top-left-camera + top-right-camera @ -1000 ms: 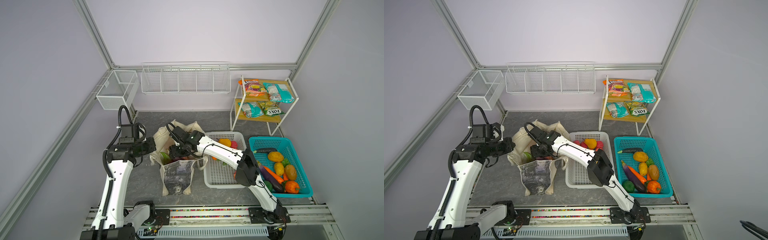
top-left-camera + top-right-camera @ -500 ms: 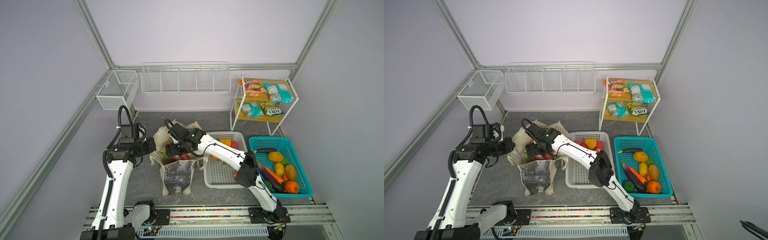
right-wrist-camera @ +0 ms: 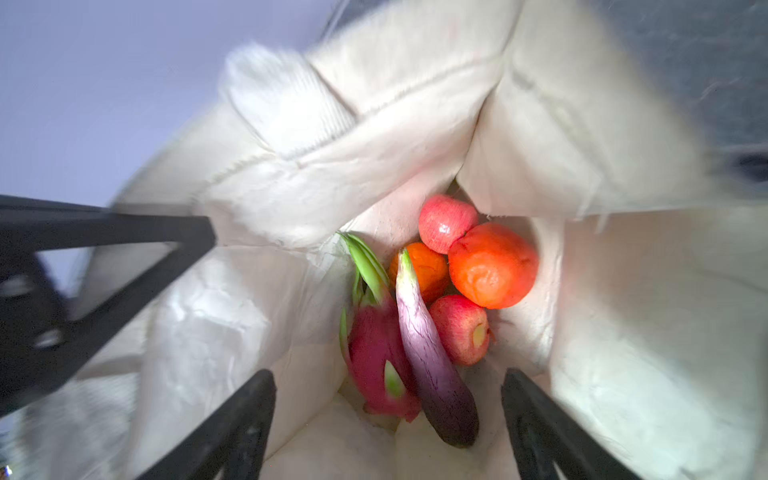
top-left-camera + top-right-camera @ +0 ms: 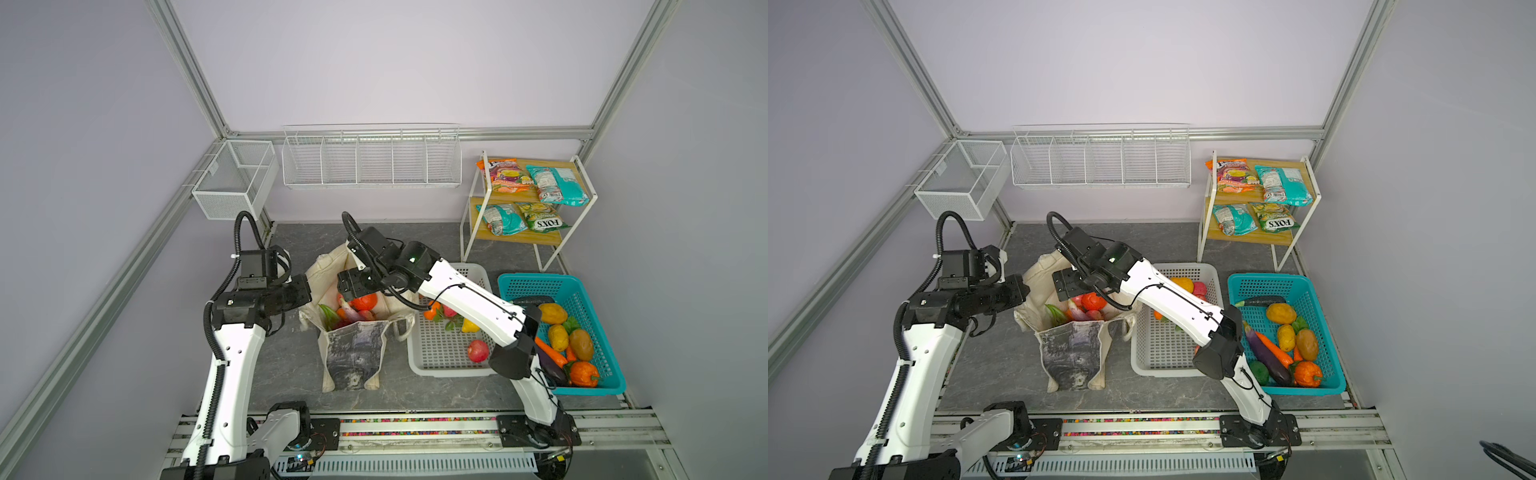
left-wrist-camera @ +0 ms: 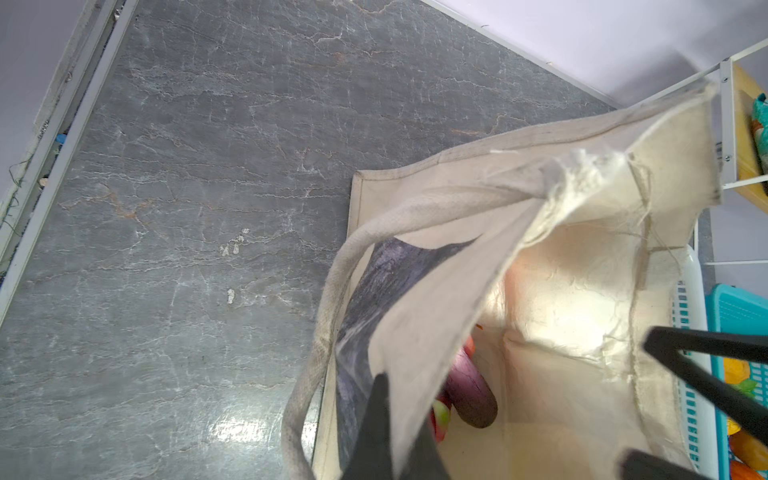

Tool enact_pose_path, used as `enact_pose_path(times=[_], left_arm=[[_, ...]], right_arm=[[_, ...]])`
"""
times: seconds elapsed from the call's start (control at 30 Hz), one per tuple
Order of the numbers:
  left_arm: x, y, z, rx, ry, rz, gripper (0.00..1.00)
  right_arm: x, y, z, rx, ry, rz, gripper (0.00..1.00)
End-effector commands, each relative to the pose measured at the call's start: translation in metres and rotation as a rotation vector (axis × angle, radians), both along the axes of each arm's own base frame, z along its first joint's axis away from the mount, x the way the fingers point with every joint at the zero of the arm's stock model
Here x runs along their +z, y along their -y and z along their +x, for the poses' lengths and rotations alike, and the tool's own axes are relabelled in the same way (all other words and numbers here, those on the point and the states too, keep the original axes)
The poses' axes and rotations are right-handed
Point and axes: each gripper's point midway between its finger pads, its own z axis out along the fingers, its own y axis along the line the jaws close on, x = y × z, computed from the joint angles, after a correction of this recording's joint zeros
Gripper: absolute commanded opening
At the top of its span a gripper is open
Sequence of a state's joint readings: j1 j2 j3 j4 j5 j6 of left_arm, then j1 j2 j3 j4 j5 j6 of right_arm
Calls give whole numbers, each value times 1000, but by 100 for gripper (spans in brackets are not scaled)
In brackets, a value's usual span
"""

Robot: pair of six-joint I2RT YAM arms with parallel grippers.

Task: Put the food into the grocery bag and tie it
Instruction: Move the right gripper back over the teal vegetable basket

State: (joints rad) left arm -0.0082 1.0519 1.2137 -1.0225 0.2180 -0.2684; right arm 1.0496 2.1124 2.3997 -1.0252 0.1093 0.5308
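The cream grocery bag (image 4: 353, 353) stands open on the grey floor in both top views, its printed panel facing front. My left gripper (image 5: 395, 386) is shut on the bag's left wall and holds the mouth open. Just above the mouth hangs my right gripper (image 3: 388, 399), open with nothing between its fingers (image 3: 249, 415). Inside the bag lie food items: a red apple (image 3: 446, 222), an orange (image 3: 492, 266), a pink dragon fruit (image 3: 374, 345) and a purple eggplant (image 3: 432, 365). A second apple (image 3: 461, 328) lies beside them.
Right of the bag stands a white perforated basket (image 4: 436, 365) with an apple (image 4: 478, 350) and other fruit. Further right is a teal basket (image 4: 598, 386) of vegetables. A shelf rack (image 4: 519, 237) at the back right holds snack packets (image 4: 557, 185). Wire baskets (image 4: 370, 158) hang on the wall.
My right gripper's jaws have spread wider and it has lifted well up over the bag's mouth. An orange now shows uncovered inside. The left arm has not moved.
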Motion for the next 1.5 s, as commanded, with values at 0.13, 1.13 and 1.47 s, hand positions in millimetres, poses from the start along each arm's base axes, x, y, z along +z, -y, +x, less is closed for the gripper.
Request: enact_pose_path(times=[0.13,1.13,1.47], left_arm=[[14,0,1,2,46,-4,0],[8,1,3,-1,34,-11,0],[2,2,3,-4,24,-16,0]], right_arm=[[82,57,5,-63,249,-15,88],[23,489,-26,-1254,78,-100,90],[-52,518,-23,-1697,-235,52,88]])
